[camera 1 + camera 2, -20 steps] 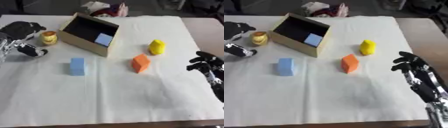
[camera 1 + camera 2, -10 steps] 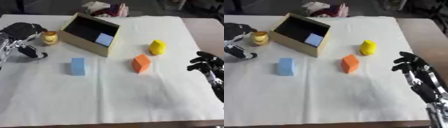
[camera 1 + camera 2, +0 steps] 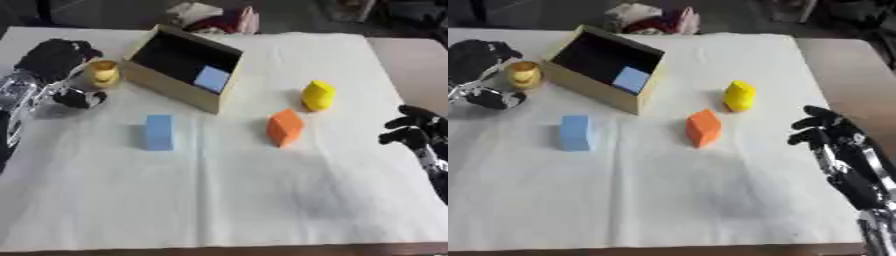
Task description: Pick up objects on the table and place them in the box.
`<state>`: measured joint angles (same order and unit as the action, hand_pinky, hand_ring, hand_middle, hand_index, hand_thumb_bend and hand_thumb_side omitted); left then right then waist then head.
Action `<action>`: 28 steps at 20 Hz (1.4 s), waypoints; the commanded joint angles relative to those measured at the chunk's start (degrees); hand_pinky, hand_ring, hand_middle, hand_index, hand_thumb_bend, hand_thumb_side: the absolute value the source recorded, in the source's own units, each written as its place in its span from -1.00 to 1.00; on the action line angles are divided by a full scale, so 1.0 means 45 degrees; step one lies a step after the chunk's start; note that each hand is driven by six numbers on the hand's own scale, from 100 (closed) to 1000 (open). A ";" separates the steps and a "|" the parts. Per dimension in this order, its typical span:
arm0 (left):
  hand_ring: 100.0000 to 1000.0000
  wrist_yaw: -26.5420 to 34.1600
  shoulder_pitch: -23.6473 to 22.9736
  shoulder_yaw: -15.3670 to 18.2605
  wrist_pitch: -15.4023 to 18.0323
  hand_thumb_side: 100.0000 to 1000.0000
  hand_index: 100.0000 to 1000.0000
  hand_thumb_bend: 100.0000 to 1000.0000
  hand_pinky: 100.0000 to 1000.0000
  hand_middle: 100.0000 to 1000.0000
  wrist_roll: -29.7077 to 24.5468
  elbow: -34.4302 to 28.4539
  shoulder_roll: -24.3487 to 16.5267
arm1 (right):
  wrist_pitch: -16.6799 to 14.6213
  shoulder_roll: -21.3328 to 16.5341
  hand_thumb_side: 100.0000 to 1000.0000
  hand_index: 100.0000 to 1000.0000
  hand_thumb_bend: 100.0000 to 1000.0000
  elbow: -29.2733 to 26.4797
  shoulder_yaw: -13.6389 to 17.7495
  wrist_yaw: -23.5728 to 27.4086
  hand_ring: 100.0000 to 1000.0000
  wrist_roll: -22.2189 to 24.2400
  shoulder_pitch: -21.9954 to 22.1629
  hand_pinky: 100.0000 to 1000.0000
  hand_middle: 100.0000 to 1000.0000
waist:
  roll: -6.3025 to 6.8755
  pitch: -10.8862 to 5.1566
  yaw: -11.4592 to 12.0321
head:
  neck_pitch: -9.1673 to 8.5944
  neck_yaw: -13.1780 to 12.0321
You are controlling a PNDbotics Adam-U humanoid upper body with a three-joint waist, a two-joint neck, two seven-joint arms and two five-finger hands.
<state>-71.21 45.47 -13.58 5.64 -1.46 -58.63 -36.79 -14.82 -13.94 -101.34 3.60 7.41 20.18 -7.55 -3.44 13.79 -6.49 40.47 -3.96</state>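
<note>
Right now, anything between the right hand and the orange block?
Nothing visible. The right hand hangs open at the table's right side, and only bare white cloth lies between it and the orange block. The yellow block sits farther back, off that line.

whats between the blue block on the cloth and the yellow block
The orange block lies between the blue block and the yellow block, nearer the yellow one; left eye view.

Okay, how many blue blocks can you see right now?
2. One blue block lies on the white cloth left of centre; a paler one sits inside the box. Its dark interior could hide more.
</note>
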 commanded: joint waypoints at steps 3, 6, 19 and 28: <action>0.30 -0.0331 0.0268 0.0015 -0.0072 -0.36 0.64 -0.42 0.39 0.29 0.0197 0.0140 -0.0116 | -0.0023 -0.0330 -0.18 0.69 -1.00 -0.0103 0.0038 0.0117 0.11 0.0052 -0.0099 0.41 0.24 | 0.0012 -0.0158 -0.0063 | -0.0175 -0.0043; 0.17 -0.0544 0.0281 -0.0009 -0.0028 -0.39 0.55 -0.48 0.30 0.17 0.0186 0.0185 -0.0077 | -0.0023 -0.0319 -0.18 0.69 -1.00 -0.0096 0.0038 0.0124 0.11 0.0068 -0.0097 0.41 0.24 | 0.0000 -0.0153 -0.0072 | -0.0162 -0.0062; -0.55 -0.0606 0.0259 0.0043 -0.0037 -0.71 -0.21 -1.00 -0.43 -0.68 0.1566 -0.0097 -0.0193 | 0.0009 -0.0287 -0.18 0.69 -1.00 -0.0114 0.0067 0.0131 0.11 0.0098 -0.0088 0.41 0.24 | 0.0029 -0.0169 -0.0026 | -0.0172 -0.0017; -0.59 0.0184 0.0229 -0.0105 -0.0073 -0.78 -0.26 -1.00 -0.50 -0.73 0.2094 -0.1484 -0.0853 | 0.0019 -0.0304 -0.18 0.69 -1.00 -0.0128 0.0108 0.0091 0.11 0.0088 -0.0091 0.41 0.24 | 0.0106 -0.0208 0.0044 | -0.0227 0.0122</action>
<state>-71.34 45.64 -14.27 5.32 7.70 -63.20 -38.15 -14.72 -13.94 -101.06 3.55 7.55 20.53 -7.55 -3.22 13.91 -6.30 40.19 -3.66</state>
